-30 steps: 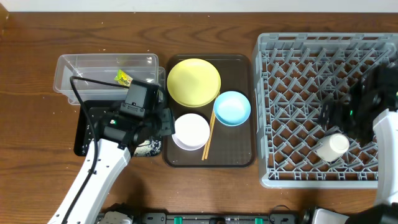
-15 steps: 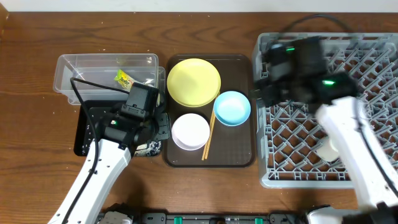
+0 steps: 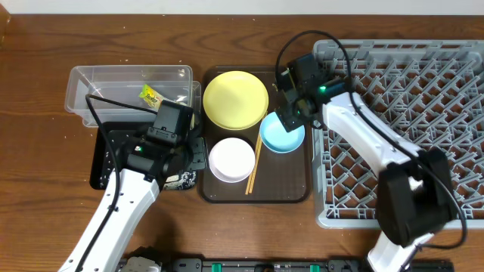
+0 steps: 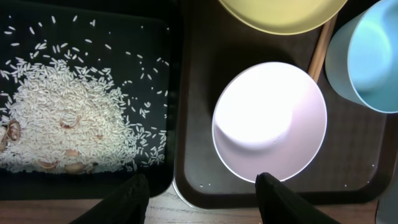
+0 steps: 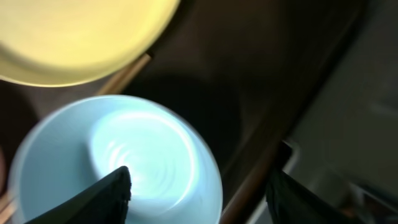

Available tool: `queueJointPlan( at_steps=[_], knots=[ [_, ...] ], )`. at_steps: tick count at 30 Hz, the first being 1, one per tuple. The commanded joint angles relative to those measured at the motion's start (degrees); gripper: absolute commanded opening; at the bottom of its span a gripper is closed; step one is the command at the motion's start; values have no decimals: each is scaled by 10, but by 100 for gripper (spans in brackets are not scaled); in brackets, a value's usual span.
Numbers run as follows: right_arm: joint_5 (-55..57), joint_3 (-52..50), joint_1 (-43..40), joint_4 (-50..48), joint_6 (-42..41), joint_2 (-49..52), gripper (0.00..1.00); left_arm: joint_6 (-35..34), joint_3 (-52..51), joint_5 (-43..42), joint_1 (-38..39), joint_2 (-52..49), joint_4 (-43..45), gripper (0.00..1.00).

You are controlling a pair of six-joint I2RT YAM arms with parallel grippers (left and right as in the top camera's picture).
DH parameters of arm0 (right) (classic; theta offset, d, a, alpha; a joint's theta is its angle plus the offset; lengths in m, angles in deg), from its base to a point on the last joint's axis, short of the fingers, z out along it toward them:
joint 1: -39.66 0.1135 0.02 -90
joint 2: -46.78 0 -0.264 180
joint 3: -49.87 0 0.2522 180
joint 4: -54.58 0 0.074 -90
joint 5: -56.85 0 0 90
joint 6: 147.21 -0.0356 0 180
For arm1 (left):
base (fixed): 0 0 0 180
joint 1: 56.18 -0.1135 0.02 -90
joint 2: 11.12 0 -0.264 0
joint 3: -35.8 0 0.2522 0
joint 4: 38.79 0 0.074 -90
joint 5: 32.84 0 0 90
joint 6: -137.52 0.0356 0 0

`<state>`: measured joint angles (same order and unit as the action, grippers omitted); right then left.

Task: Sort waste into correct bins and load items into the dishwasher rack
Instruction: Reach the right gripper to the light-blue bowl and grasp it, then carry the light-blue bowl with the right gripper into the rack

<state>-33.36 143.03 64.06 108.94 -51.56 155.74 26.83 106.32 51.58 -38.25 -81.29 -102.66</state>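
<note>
1. Overhead: the snack wrapper [image 3: 150, 94] lay in the clear tub [image 3: 83, 81] and rice [image 3: 178, 180] showed in the black tray [image 3: 98, 162], so the waste looked sorted. The yellow plate [image 3: 235, 99], blue bowl [image 3: 283, 133], white bowl [image 3: 231, 159] and chopsticks [image 3: 252, 166] all sat on the brown serving tray [image 3: 291, 189]. The dishwasher rack [image 3: 423, 83] on the counter [image 3: 45, 45] held no dish where it showed. No cup could be seen, so most of the loading seemed left to do.
2. Left wrist: the rice was heaped in the black tray and the white bowl sat empty beside it. The left jaws stood partly open, holding nothing, astride the two trays' meeting rims.
3. Right wrist: though blurred, the right jaws stood partly open and empty above the blue bowl. Plate and chopstick crowded one side – the rack-side rim looked the freer approach.
</note>
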Motion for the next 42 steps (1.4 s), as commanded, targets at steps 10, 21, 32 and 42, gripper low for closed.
queueJointPlan(
  at_steps=[10,21,32,42],
  knots=[
    [15,4,12,9,-6,64,18,7,-5,10,-2,2,-2,59],
    [82,23,7,5,-54,-10,1,7,-5,9,-2,2,-2,59],
    [390,32,-32,-62,-57,-142,1,7,-5,9,-2,2,-2,59],
    [585,31,-80,-192,26,-94,1,7,-5,9,-2,2,-2,59]
  ],
)
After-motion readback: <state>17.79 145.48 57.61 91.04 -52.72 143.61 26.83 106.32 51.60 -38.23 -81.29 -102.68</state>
